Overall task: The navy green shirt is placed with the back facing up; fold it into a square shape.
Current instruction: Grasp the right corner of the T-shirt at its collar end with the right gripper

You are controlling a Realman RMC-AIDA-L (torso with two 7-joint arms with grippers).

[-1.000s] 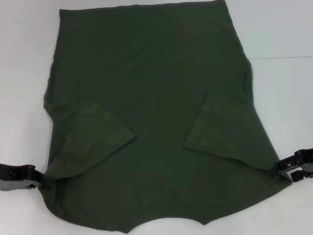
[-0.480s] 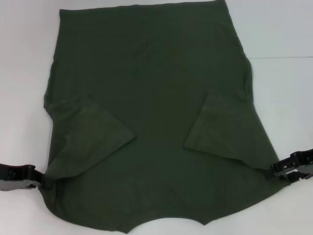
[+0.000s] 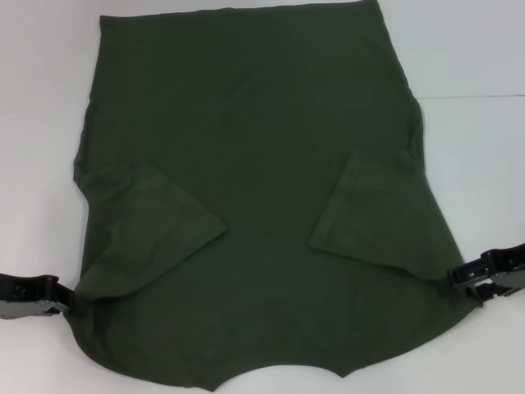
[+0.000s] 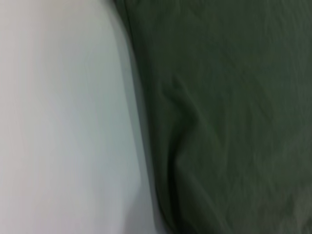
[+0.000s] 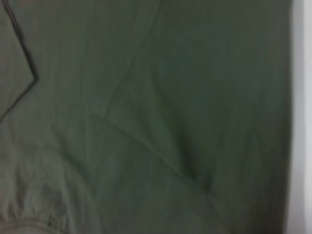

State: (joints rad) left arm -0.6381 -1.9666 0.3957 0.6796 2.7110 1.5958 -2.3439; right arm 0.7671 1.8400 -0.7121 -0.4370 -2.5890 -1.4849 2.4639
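The navy green shirt (image 3: 262,189) lies flat on the white table, plain back up, with both short sleeves folded inward onto the body. My left gripper (image 3: 67,300) sits at the shirt's near left edge, its tip touching the cloth where the left sleeve fold ends. On the other side, my right gripper (image 3: 456,281) touches the near right edge below the folded right sleeve. The left wrist view shows the shirt (image 4: 229,122) edge against the table. Shirt cloth with a fold seam fills most of the right wrist view.
White table (image 3: 476,164) surrounds the shirt on both sides, and a seam line crosses it at the right. The hem lies at the far edge of the view. The collar side lies just inside the near edge.
My right gripper has slid a little to the left, onto the shirt's right edge. The left gripper and the shirt have stayed put.
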